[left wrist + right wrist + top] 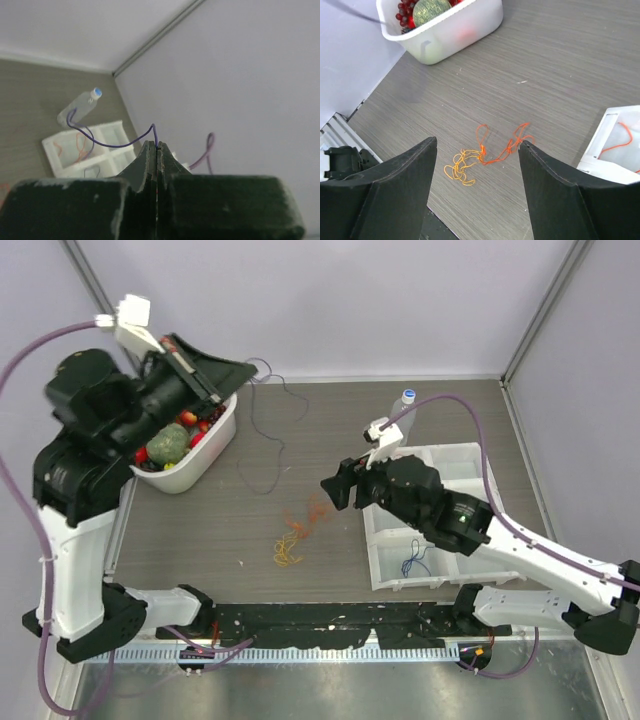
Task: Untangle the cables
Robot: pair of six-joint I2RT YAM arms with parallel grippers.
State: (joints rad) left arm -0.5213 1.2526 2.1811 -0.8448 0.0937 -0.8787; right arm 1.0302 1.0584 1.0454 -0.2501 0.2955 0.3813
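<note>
My left gripper [246, 370] is raised at the far left, above the fruit bin. In the left wrist view the left gripper [157, 146] is shut on a thin blue cable [100, 143]. That blue cable [268, 430] hangs from it clear of the table. A tangle of orange cable [289, 548] and yellow cable [318, 508] lies mid-table. My right gripper [334, 490] is open and empty just right of the tangle. In the right wrist view the right gripper [478, 146] frames the orange cable [461, 167] and the yellow cable [506, 148].
A white bin [213, 455] of fruit stands at the back left and also shows in the right wrist view [455, 32]. A white compartment tray [458, 455] at the right holds a blue wire [414, 560] and orange wires. A clear bottle [404, 406] stands behind it.
</note>
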